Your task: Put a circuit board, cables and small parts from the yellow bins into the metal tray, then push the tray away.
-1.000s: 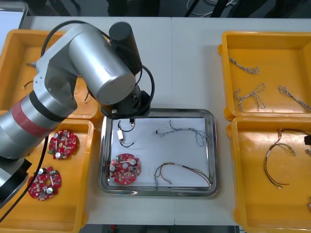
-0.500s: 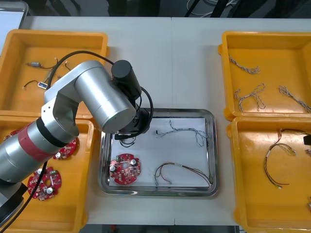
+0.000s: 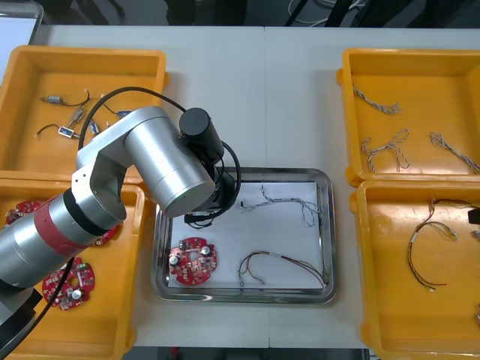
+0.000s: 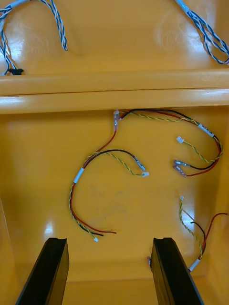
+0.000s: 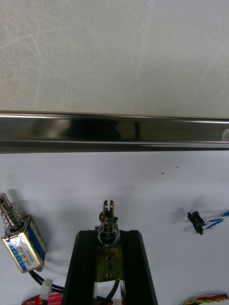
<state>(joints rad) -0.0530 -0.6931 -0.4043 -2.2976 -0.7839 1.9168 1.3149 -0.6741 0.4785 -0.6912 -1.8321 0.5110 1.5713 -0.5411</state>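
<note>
Metal tray (image 3: 244,298): rim polished, mirror-like; floor white & matt, paper-like. Yellow bins (image 4: 114,93): smooth glossy plastic w/ light glare. Table (image 5: 114,47): pale, matt, finely scratched. Left arm (image 3: 161,161) shell: satin silver, metal look. Small metal part (image 5: 108,224) betw. left gripper (image 5: 109,234) fingers (image 5: 85,267): shiny brass-tone w/ steel spring; fingers smooth black, semi-matt.

Front view: steeply down from above the arms, whole table (image 3: 292,97). Left wrist: close behind left gripper (image 5: 109,236), low over metal tray (image 5: 114,131), facing its rim ahead. Right wrist: behind right gripper (image 4: 109,243), down into yellow bin (image 4: 43,167). Tray and bin shared with front view.
</note>
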